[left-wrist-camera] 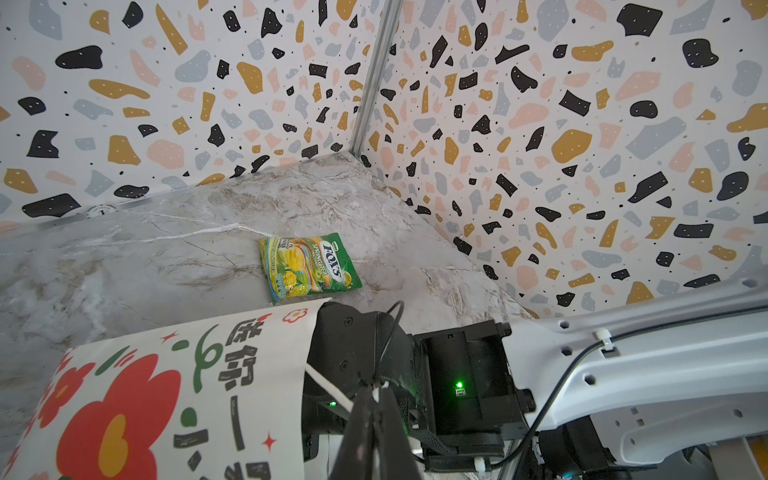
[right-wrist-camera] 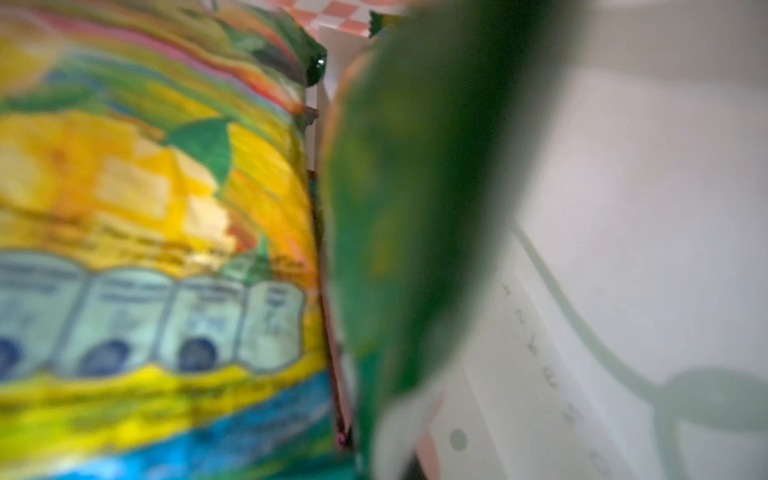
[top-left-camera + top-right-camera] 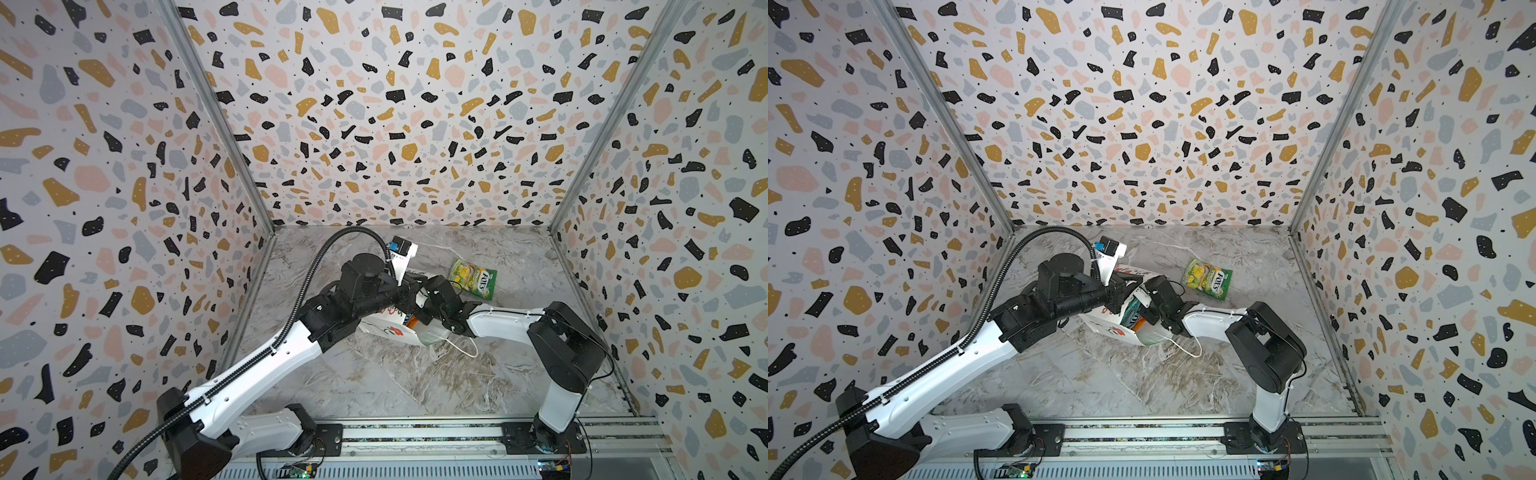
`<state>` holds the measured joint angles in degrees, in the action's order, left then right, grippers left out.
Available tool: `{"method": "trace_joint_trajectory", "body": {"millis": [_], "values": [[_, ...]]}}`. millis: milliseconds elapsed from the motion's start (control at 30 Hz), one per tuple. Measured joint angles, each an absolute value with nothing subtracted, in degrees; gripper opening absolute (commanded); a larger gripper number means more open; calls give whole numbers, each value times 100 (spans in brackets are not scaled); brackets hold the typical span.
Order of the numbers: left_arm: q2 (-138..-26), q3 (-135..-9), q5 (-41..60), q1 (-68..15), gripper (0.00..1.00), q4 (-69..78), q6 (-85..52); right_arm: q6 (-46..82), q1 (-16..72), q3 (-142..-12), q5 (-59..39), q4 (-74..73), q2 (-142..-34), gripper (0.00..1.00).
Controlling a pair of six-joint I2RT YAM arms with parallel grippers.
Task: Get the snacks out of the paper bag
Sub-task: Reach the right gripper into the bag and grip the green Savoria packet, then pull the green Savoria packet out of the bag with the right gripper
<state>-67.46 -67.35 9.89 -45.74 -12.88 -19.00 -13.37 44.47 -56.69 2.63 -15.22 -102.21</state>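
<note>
The paper bag [image 3: 390, 331] lies on its side near the middle of the marble bench [image 3: 395, 382], its mouth turned toward the right arm and its flower print facing up. One white cord handle [image 3: 465, 347] trails loose on the bench just beyond the mouth.

The left claw [image 1: 376, 390] is clenched at the bag's upper rim. In the left wrist view its two dark fingers [image 1: 361, 428] meet at the tips, right where the other white cord [image 1: 332, 395] crosses, so it seems to pinch the cord or the paper edge there (the tips are too dark to say which).

The right claw [image 3: 1144, 309] reaches into the open mouth, and its tips are hidden by the paper in both top views. It is clenched. The right wrist view is heavily blurred: a yellow-green packet [image 2: 145, 208] fills one side, a dark green packet [image 2: 415, 187] stands edge-on in the middle, and the white inner wall of the bag fills the rest. I cannot tell whether the claw has either packet in its grip.

In a top view, teal [image 3: 1133, 309] and orange [image 3: 1139, 323] packet edges show inside the mouth.

One green-yellow FOX'S packet [image 3: 473, 277] lies flat on the bench, near the bag but apart from it, on the far side of the right arm's wrist.
</note>
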Motion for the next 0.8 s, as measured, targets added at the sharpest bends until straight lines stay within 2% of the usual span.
{"method": "trace_joint_trajectory", "body": {"millis": [533, 800], "values": [[-6622, -6735, 421, -4582, 0, -1293, -1900, -1120, 4436, -4654, 167, -1140, -8567, 0], [-6622, -6733, 298, -4589, 0, -1304, -1911, -858, 4436, -4320, -43, -408, -7496, 0]]}}
